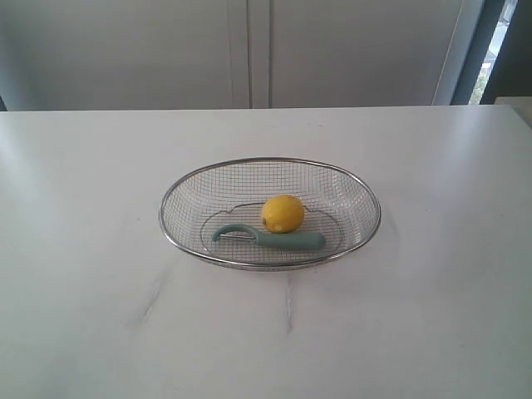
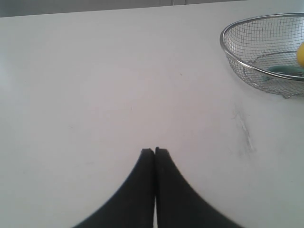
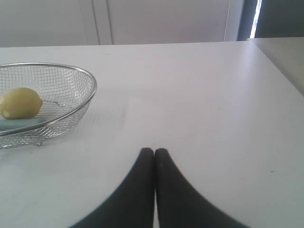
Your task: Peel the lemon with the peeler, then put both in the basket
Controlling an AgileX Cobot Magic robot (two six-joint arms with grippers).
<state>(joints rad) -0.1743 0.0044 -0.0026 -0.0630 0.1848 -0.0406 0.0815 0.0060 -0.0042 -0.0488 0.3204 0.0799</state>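
Observation:
The silver wire-mesh basket (image 1: 189,184) stands in the middle of the white table. Inside it lies the yellow lemon (image 1: 283,214), and just in front of the lemon rests the teal-handled peeler (image 1: 274,239), its hooked head pointing left. Neither arm shows in the exterior view. My left gripper (image 2: 155,151) is shut with nothing in it, over bare table well away from the basket (image 2: 228,50). My right gripper (image 3: 154,151) is also shut and empty, off to the other side of the basket (image 3: 88,97), where the lemon (image 3: 20,103) and a strip of the peeler (image 3: 19,124) show.
The white table (image 1: 100,316) spreads wide on every side of the basket, with faint scuff marks (image 1: 154,295) near its front. A pale wall with cabinet seams runs behind, and a window strip (image 1: 499,41) sits at the back right.

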